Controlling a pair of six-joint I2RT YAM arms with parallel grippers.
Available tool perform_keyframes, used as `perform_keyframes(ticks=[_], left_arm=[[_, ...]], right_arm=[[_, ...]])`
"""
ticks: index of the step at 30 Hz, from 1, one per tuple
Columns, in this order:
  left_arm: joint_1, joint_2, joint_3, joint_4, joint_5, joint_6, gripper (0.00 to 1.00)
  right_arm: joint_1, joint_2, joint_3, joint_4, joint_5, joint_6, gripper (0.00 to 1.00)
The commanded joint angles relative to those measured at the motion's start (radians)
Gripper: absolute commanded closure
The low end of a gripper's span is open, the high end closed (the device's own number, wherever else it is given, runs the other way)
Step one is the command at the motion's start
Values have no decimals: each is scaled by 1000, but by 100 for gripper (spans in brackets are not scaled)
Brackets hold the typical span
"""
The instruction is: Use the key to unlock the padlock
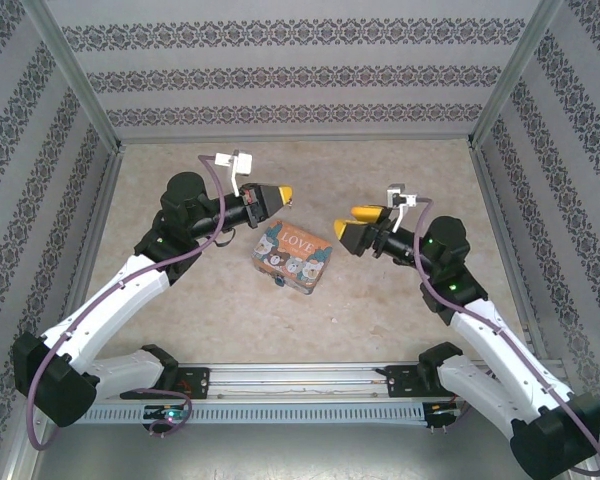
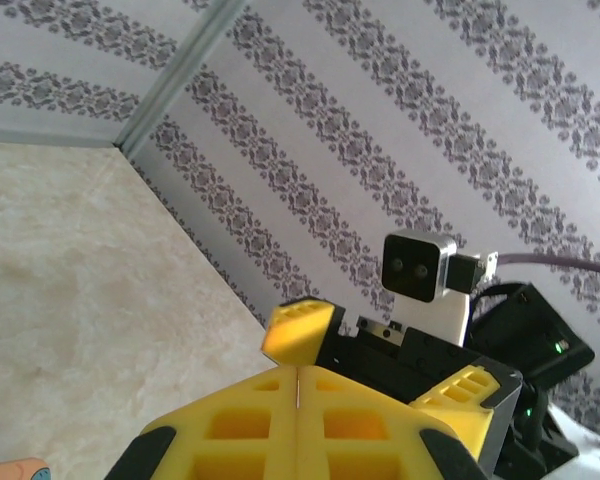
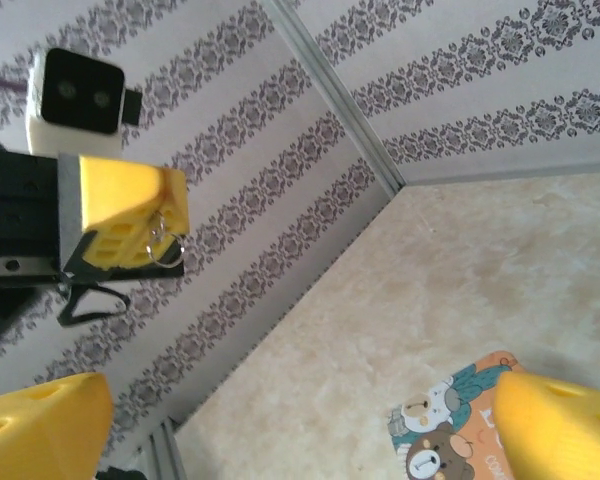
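Key (image 3: 163, 235) metal is showing at the very tip of the left gripper (image 2: 296, 388): a thin sliver poking out of the seam between the two yellow fingers, with a fine wire ring dangling below it. Those fingers are pressing flat together around the key, with no gap visible along the seam. The left gripper is hovering above the bench (image 1: 400, 170), pointing across towards the other arm.

The right gripper (image 1: 346, 221) is facing it from close by, tip to tip but not touching. Its yellow fingers are standing wide apart and are holding nothing. In its own wrist view the two fingers are sitting in the bottom corners.

Below and between the two grippers, the colourful tin (image 1: 293, 256) with "LOVE" and cartoon animals on its lid is lying flat on the bench, turned at an angle. The padlock (image 1: 279, 282) is showing as a small blue speck right at the tin's near edge, about midway along it. Whether it is fastened to the tin or only lying against it is too small to tell. Neither gripper is touching it.

Patterned wallpaper panels (image 1: 280, 80) are enclosing the bench on three sides.
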Motion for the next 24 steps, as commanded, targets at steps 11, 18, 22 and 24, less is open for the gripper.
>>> perform_keyframes(ticks=[11, 18, 22, 24], left_arm=[[11, 5, 35, 15, 129, 79, 100], [11, 18, 35, 19, 134, 81, 100], [11, 21, 35, 24, 136, 81, 100], [11, 22, 31, 27, 139, 80, 100]], right_arm=[[71, 62, 79, 5, -27, -185, 2], [121, 107, 107, 60, -64, -180, 8], [142, 140, 129, 81, -66, -174, 13], [149, 155, 137, 96, -62, -171, 16]])
